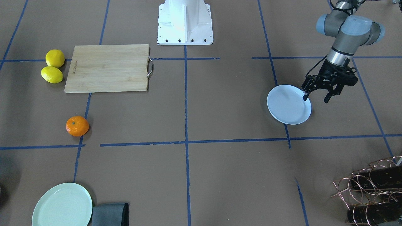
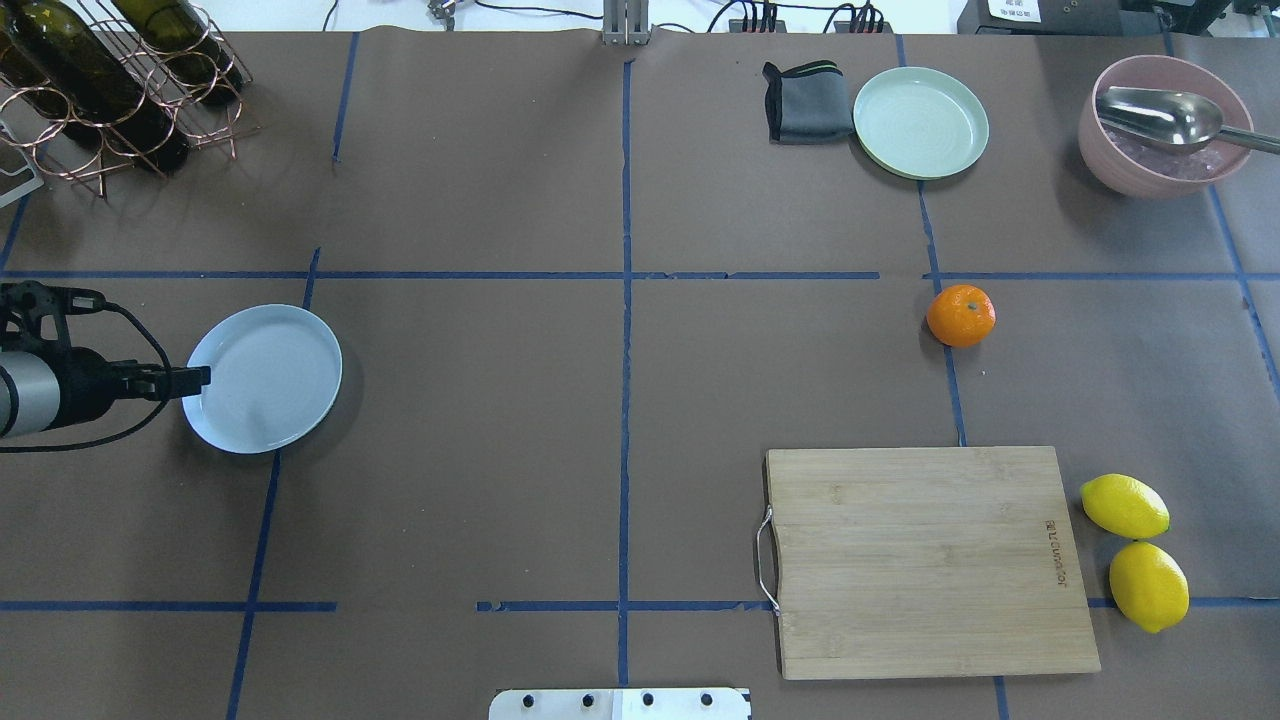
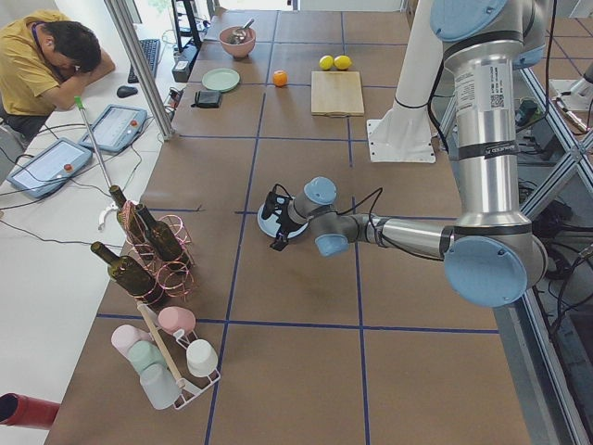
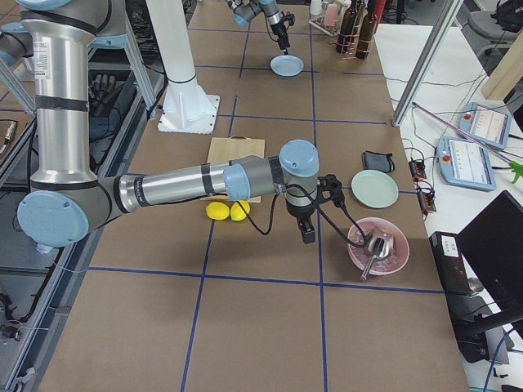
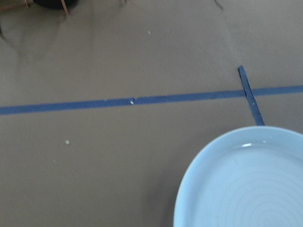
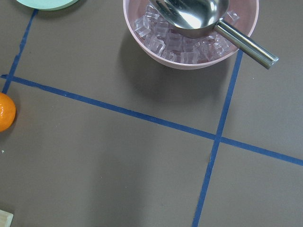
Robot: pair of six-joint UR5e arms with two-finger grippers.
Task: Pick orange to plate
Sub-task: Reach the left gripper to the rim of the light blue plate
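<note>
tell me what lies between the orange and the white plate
Between the orange and the plate only bare brown paper crossed by blue tape lines, clearest in the overhead view. The cutting board sits off that line.

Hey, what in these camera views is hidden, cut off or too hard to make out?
Right gripper: appears only in the right side view, open.
Orange: cut by the right wrist view's left edge.
Plate: cut by the left wrist view's bottom and right edges.
Left gripper: front view cannot settle whether a finger touches the plate's rim.
</note>
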